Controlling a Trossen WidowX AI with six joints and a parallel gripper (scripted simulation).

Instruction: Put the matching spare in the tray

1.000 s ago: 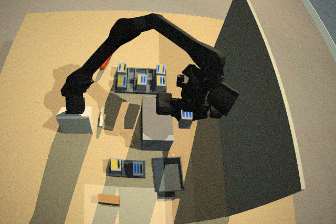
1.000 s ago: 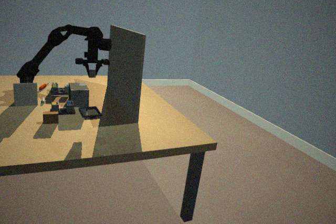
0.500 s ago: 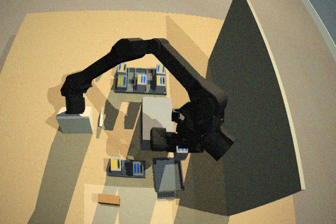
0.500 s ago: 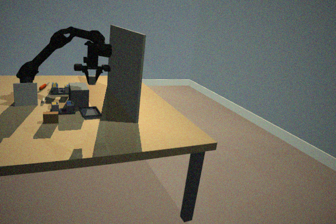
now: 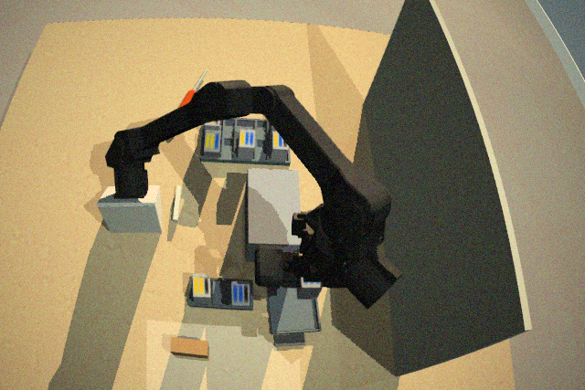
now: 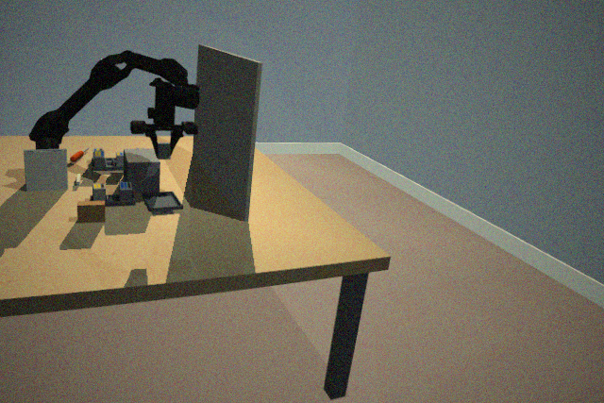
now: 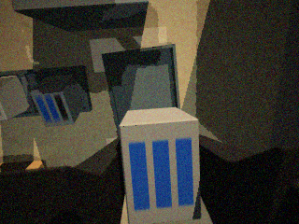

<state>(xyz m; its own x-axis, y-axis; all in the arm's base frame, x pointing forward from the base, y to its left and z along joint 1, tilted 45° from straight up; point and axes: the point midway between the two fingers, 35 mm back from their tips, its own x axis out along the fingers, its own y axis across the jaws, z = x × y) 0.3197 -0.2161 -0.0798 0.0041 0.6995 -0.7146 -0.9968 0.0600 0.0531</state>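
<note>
The spare (image 7: 161, 170), marked with three blue bars, is pinched between the fingers at lower centre of the wrist view, above the tray (image 7: 140, 81). Pickup is judged complete; lowering into the tray and release are not yet done.

Held in the hand (image 7: 161, 205): pale spare (image 7: 160, 163), three blue vertical bars facing the camera. Beyond and below it: dark tray (image 7: 142, 81) on tan surface (image 7: 184, 23). Left: grey rack (image 7: 53, 89) holding a blue-barred block (image 7: 50, 107). Right: dark panel (image 7: 248, 75).
</note>
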